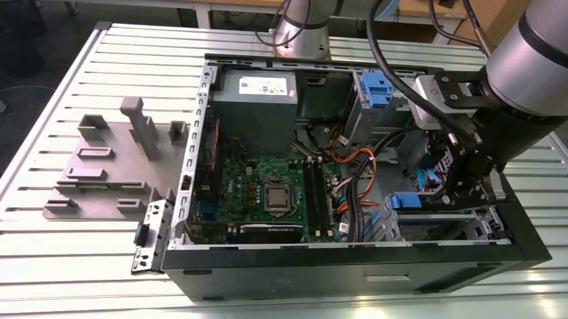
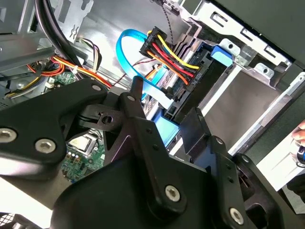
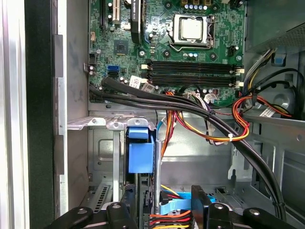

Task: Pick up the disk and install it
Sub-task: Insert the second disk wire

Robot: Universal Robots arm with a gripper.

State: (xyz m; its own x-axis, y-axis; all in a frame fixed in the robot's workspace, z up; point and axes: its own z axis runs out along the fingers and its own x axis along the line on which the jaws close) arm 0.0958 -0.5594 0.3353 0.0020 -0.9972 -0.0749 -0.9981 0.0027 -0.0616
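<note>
The gripper [image 2: 176, 126] is down in the case's drive bay [image 1: 443, 222], fingers part open by the disk's blue carrier, not clamped on the disk [image 3: 141, 153], which already stands on edge in the bay.

Overhead exterior; wrist views inside case [image 1: 355, 259]

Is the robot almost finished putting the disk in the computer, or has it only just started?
It looks well along. Picking up seems done: the disk stands on edge inside the drive bay of the case, not out on the table. In hand: the gripper is down in the case at the disk's blue-framed end, beside the coloured cables. Left: I can't tell whether the disk is fully seated.
</note>
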